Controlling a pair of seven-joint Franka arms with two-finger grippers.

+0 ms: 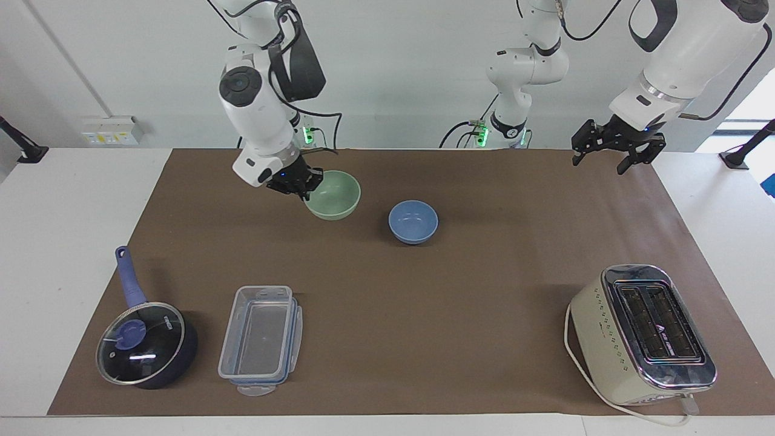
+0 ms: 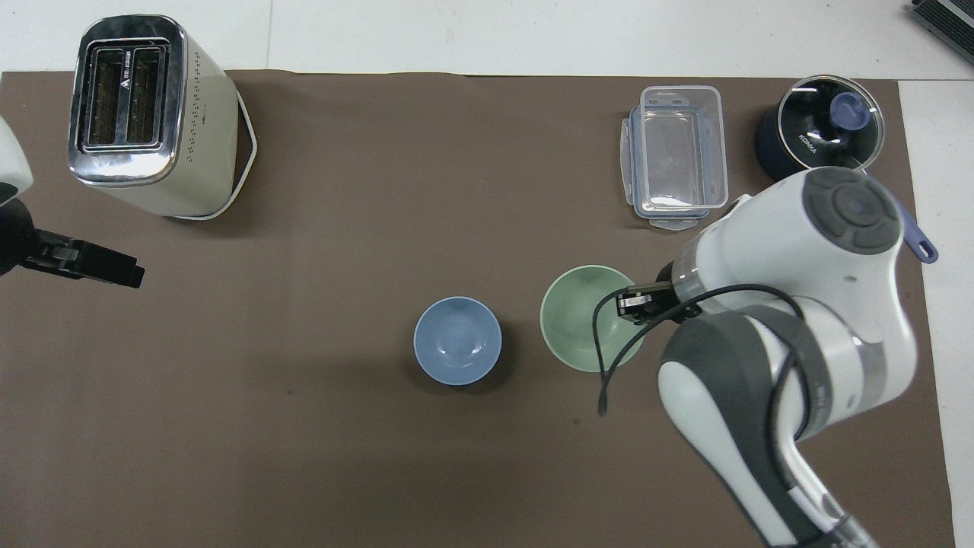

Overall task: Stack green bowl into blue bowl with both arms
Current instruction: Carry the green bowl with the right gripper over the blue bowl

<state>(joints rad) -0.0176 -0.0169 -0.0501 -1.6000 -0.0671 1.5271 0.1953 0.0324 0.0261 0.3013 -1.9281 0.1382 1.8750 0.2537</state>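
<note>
R end effector (image 1: 307, 189) carries green bowl (image 1: 333, 195) in air; L arm waits.

Facing view, left to right: saucepan (image 1: 147, 343) w/ lid at approx 8 o'clock on the brown mat (image 1: 424, 303), clear container (image 1: 261, 340) beside it. R end effector clamped on green bowl's rim, bowl raised over mat, approx 9 o'clock of blue bowl (image 1: 413, 221), not touching it. Blue bowl sits on mat near centre of desk (image 1: 60, 242). L end effector (image 1: 611, 151) w/ fingers spread, holding nothing, over mat's corner at approx 2 o'clock. Toaster (image 1: 643, 335) at approx 4 o'clock.

green bowl (image 1: 332, 194) beside blue bowl (image 1: 413, 221), toward right arm's end, off the mat (image 1: 387, 290)
</note>
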